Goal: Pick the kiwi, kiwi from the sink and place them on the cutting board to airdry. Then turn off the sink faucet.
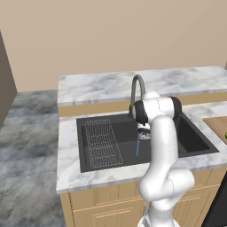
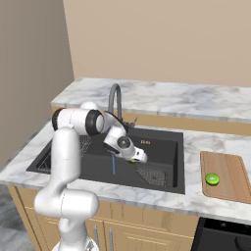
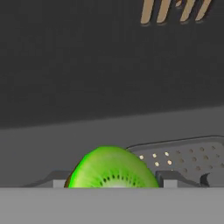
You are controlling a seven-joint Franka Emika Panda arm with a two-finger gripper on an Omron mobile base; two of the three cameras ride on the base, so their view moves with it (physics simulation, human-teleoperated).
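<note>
One kiwi point(image 3: 113, 168), bright green with its cut face showing, sits between my gripper's point(image 3: 113, 182) two finger tips, and both tips touch its sides. In the right base view my gripper point(image 2: 138, 160) hangs low inside the dark sink point(image 2: 164, 139), just above the mesh drain grate point(image 2: 154, 175), with a sliver of that kiwi point(image 2: 132, 164) under it. The other kiwi point(image 2: 212, 179) lies on the wooden cutting board point(image 2: 230, 166) on the counter right of the sink. Behind the basin rises the sink faucet point(image 2: 115, 100), and a thin blue stream of water point(image 2: 113, 165) falls from its spout.
A wire rack point(image 1: 102, 142) lies in the left half of the sink point(image 1: 195, 137). My own arm crosses the front of the basin, close under the faucet point(image 1: 137, 86). Marble counter point(image 1: 97, 88) runs behind the sink, and a wall stands at the far left.
</note>
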